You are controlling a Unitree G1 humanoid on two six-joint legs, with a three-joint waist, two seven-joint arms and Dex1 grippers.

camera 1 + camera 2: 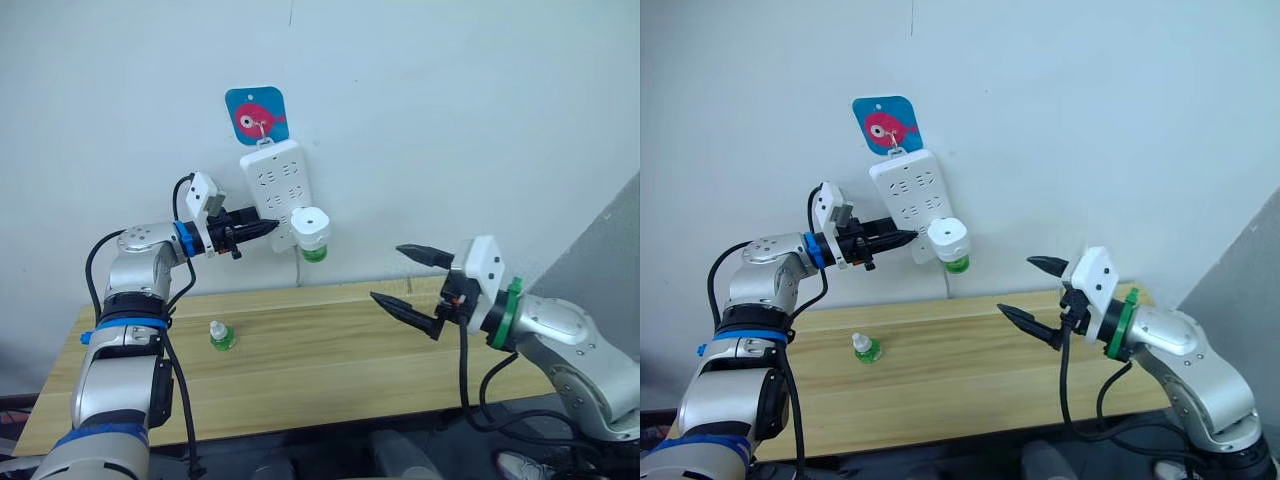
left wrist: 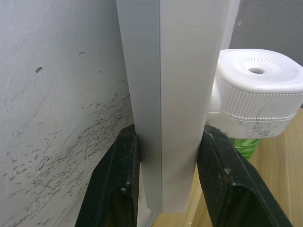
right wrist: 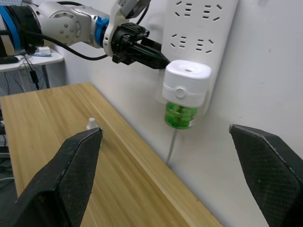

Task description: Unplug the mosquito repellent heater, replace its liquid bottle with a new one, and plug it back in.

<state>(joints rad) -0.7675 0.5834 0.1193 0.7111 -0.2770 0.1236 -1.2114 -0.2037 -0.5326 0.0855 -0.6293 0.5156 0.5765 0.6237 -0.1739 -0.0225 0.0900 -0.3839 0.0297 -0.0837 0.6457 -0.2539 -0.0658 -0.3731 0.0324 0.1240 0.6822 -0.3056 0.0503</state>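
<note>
Left pincer (image 1: 268,228) clamped the power strip (image 1: 280,190) edge at frame center; heater (image 1: 311,233) plugged in; right pincer (image 1: 408,280) gaped wide.

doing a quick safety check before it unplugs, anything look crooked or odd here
Yes: the long white multi-socket power strip hangs tilted on the wall rather than plumb, with the left gripper clamped on its edge. The small white rounded heater is plugged into it.

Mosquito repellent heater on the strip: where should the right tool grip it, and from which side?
Grip the mosquito repellent heater across its white ribbed body, above the green bottle. Come from the open right: the left tool is clamped on the power strip beside it.
</note>
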